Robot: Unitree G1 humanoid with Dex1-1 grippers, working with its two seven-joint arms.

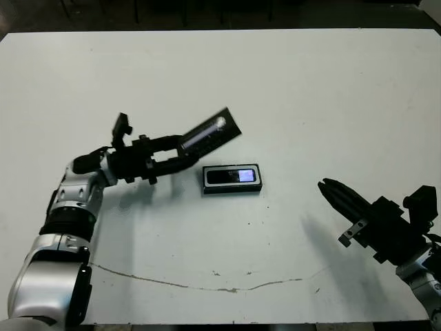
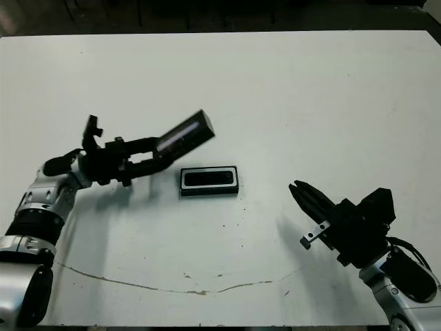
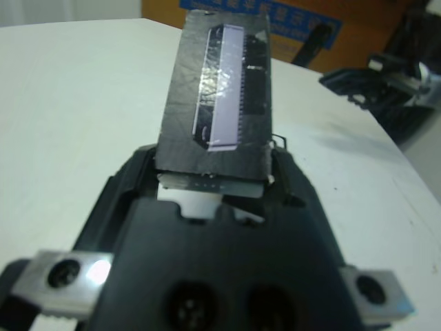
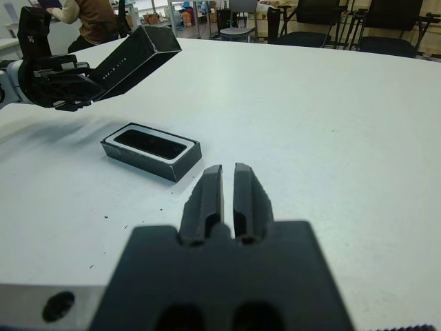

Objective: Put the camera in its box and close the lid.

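The box (image 1: 233, 189) lies on the white table (image 1: 324, 89) near its middle, black-walled with a white lining. Inside it lies the camera (image 1: 231, 176), its small screen lit bluish-white. My left gripper (image 1: 187, 148) is shut on one end of the lid (image 1: 212, 129), which hangs tilted in the air just left of and behind the box. In the left wrist view the lid (image 3: 220, 89) rises from between the fingers, its printed picture of the camera facing the lens. My right gripper (image 1: 322, 185) is shut and holds nothing, low over the table to the right of the box (image 4: 180, 164).
A thin brown line (image 1: 207, 286) runs across the table near its front edge. Beyond the far edge, the right wrist view shows a seated person (image 4: 96, 17) and office chairs (image 4: 344, 17).
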